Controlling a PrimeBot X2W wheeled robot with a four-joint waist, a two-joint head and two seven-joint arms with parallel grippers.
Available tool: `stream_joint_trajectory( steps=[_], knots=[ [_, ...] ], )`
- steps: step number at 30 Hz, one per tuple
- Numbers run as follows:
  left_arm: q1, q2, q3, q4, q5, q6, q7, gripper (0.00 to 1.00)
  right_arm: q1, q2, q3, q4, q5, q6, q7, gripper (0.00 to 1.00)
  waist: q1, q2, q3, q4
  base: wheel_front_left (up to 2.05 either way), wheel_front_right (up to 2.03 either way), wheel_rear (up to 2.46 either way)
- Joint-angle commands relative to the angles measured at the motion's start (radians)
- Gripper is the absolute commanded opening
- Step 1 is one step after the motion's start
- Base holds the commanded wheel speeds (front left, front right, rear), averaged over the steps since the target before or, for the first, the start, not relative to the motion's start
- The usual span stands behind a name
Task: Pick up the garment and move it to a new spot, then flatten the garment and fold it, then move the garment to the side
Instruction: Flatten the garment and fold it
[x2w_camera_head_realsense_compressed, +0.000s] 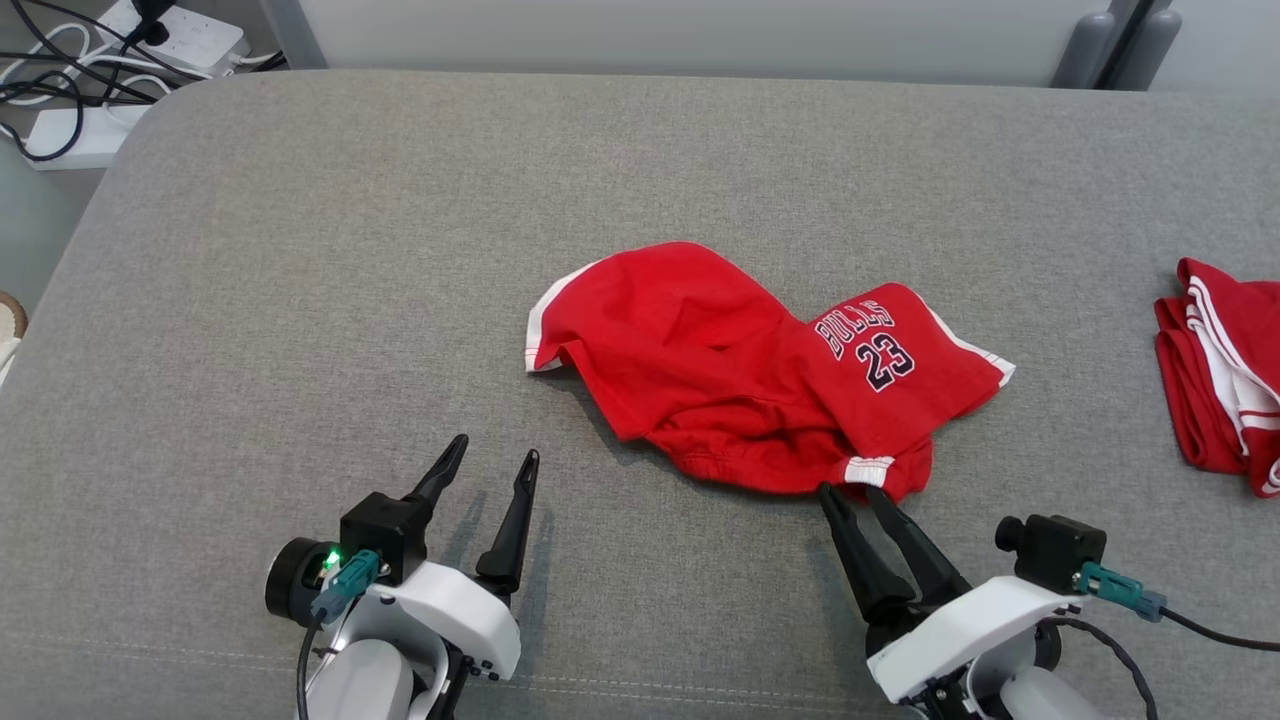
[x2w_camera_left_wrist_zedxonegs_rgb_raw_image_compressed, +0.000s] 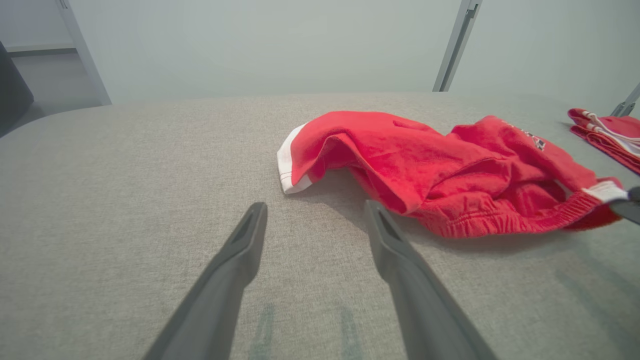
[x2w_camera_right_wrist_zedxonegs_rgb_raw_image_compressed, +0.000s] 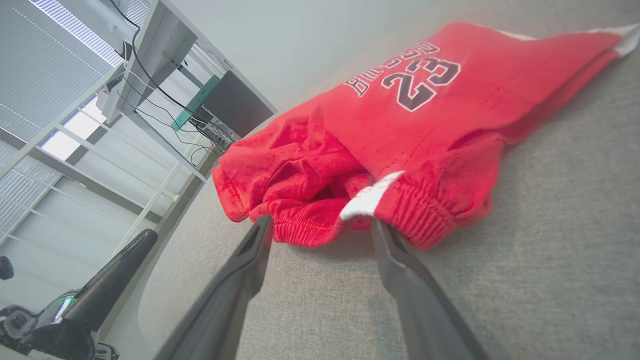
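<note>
The garment is a pair of red shorts with white trim and "BULLS 23" printed on it, lying crumpled at the middle of the grey surface. My right gripper is open, its fingertips right at the elastic waistband on the near edge, with nothing between them. My left gripper is open and empty, just above the surface to the left of the garment, a short way short of its white-edged leg. The garment's underside is hidden.
A second folded red and white garment lies at the right edge of the grey padded surface. Power strips and cables sit on the floor beyond the far left corner.
</note>
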Motion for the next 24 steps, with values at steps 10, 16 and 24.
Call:
stream_joint_trajectory(
  steps=[10, 16, 24],
  knots=[
    [-0.022, 0.006, 0.032, -0.018, 0.013, -0.013, -0.005, 1.0, -0.019, 0.019, -0.019, -0.009, 0.105, 0.002, -0.015, 1.0, 0.0, 0.0, 0.013, -0.01, 0.0, 0.0, 0.0],
    [-0.027, 0.006, 0.02, -0.01, 0.009, -0.016, -0.005, 1.0, -0.043, 0.057, -0.053, 0.017, 0.181, 0.002, -0.015, 1.0, 0.0, 0.0, 0.02, 0.003, 0.0, 0.0, 0.0],
    [-0.017, 0.006, 0.022, -0.001, 0.009, -0.017, -0.005, 1.0, -0.044, 0.072, -0.086, 0.041, 0.213, 0.002, -0.015, 0.82, 0.0, 0.0, 0.016, 0.016, 0.0, 0.0, 0.0]
  ],
)
